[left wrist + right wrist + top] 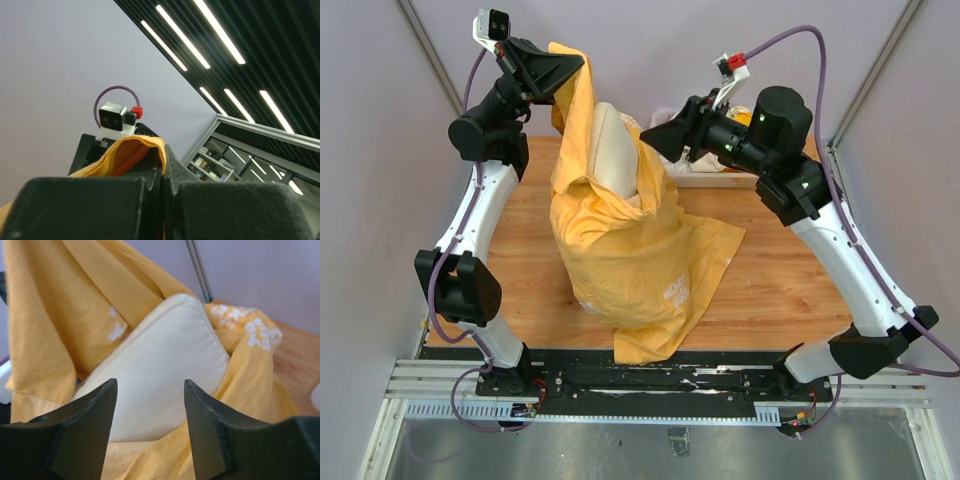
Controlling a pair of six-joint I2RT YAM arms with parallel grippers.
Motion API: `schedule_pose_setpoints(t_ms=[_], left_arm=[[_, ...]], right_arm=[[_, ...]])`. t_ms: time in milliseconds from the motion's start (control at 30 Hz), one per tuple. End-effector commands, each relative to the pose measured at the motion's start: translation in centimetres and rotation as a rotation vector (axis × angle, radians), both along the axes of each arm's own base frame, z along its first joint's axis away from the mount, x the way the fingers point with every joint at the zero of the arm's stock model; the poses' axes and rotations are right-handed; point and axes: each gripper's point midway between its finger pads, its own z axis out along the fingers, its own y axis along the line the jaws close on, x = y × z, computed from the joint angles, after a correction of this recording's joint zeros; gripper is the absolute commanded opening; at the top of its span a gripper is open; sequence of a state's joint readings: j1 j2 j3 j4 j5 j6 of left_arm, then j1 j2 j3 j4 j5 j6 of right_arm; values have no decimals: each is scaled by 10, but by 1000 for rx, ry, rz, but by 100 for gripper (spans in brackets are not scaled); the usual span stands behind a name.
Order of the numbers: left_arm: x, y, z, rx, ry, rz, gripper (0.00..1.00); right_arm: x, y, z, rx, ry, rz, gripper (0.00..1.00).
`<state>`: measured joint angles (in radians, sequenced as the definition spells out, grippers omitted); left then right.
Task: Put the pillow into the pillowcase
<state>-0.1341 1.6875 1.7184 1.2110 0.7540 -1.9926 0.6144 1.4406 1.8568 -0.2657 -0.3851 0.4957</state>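
Observation:
The orange-yellow pillowcase (630,240) stands bunched up in the middle of the table, with one edge of its mouth pulled up high at the back left. My left gripper (570,68) is shut on that raised edge; in the left wrist view the orange pillowcase (131,154) folds over the closed left gripper (163,165). The cream pillow (615,150) pokes upright out of the case's mouth, its lower part hidden inside. My right gripper (650,136) hovers open just right of the pillow's top. In the right wrist view the right gripper (150,390) frames the pillow (160,352), with pillowcase (60,315) around it.
A white tray-like object (712,176) with pale cloths sits at the back right, behind my right arm. The wooden table (780,280) shows to the right of the case. Enclosure walls rise close on both sides.

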Motion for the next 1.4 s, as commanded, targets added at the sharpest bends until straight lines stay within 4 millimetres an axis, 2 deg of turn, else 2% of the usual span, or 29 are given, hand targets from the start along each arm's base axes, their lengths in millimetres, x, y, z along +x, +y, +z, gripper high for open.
schedule_pose_setpoints(t_ms=[0, 100, 200, 333, 567, 600, 633, 767, 833, 867, 967, 1233, 1367], left_arm=[[-26, 7, 13, -35, -84, -4, 0], [-27, 7, 9, -32, -75, -1, 0], [-26, 6, 8, -30, -68, 6, 0], [-26, 7, 9, -36, -69, 11, 0], [-26, 7, 14, -31, -68, 28, 0], [-26, 7, 14, -29, -69, 31, 0], [-26, 7, 14, -27, -69, 33, 0], [-28, 7, 15, -29, -69, 33, 0], [-29, 7, 16, -30, -75, 33, 0], [-29, 7, 17, -31, -79, 33, 0], [-29, 8, 20, -38, -82, 31, 0], [-35, 11, 27, -70, -106, -1, 0], [-35, 14, 33, -97, -117, -19, 0]], right_arm=[[10, 0, -57, -97, 122, -14, 61], [15, 3, -87, -137, 176, -14, 65], [20, 7, -106, -151, 204, -11, 67], [26, 12, -120, -154, 220, -4, 70], [30, 35, -126, -74, 254, 88, 71], [32, 37, -127, -74, 258, 93, 67], [33, 39, -128, -78, 263, 97, 59], [37, 40, -133, -93, 278, 87, 22], [37, 36, -132, -101, 272, 71, 8], [37, 33, -128, -102, 265, 61, 2], [36, 24, -108, -87, 223, 34, 1], [13, -7, 8, 39, -59, 6, 1], [-1, -16, 56, 84, -189, 18, 1]])
